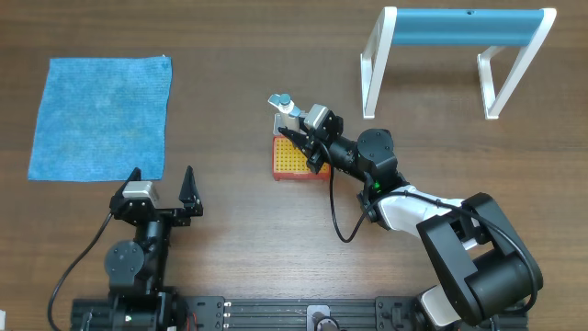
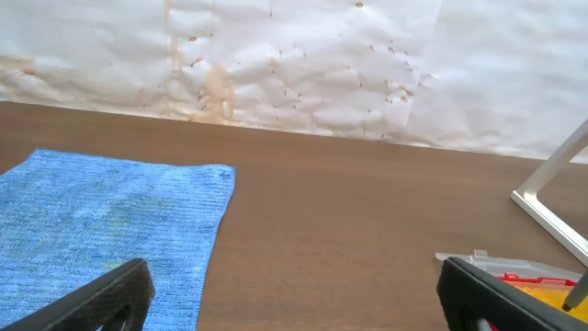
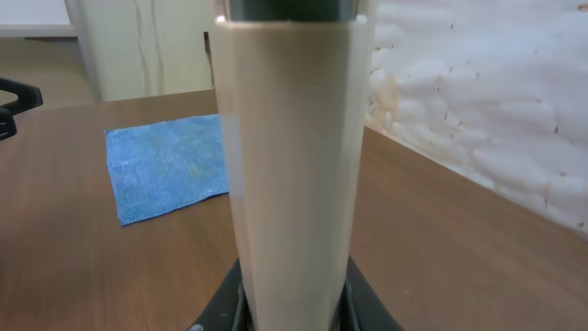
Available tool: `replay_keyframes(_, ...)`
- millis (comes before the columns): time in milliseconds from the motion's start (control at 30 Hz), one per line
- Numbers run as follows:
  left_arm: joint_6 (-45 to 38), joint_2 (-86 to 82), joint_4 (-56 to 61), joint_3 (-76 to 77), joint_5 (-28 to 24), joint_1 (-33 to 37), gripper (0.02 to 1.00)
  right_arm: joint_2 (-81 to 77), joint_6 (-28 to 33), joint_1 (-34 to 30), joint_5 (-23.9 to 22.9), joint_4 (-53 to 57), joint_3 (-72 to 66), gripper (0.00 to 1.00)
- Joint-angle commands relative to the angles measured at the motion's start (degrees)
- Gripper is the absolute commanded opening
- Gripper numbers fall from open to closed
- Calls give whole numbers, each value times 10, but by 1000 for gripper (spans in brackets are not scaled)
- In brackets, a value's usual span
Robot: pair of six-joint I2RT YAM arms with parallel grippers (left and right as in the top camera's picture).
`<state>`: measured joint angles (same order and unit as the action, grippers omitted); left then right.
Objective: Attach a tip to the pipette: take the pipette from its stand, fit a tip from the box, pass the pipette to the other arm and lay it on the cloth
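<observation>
My right gripper (image 1: 308,140) is shut on the white pipette (image 1: 290,112), holding it over the orange tip box (image 1: 287,162) near the table's middle. The pipette's blue-capped top points toward the far side, and the gripper hides its lower end. In the right wrist view the pipette body (image 3: 294,156) stands upright right in front of the camera. The blue cloth (image 1: 101,118) lies flat at the far left. My left gripper (image 1: 162,181) is open and holds nothing, sitting just near of the cloth (image 2: 101,221). The tip box (image 2: 537,276) is off to its side.
The white stand with a blue bar (image 1: 459,28) is at the far right, and one of its legs (image 2: 551,198) shows in the left wrist view. Bare wooden table lies between the cloth and the tip box. A white wall (image 2: 303,64) backs the table.
</observation>
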<state>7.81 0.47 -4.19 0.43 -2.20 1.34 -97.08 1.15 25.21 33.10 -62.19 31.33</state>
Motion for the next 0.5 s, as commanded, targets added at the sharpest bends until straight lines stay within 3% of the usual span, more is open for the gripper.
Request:
replay_keyframes(33,3,-3,-3,-1,-9,1,998,-11,-11,5,6,0,-4,77)
replay_keyframes(500,3,-3,-3,-1,-9,1,998,-2,-14,5,10,25,-4,77)
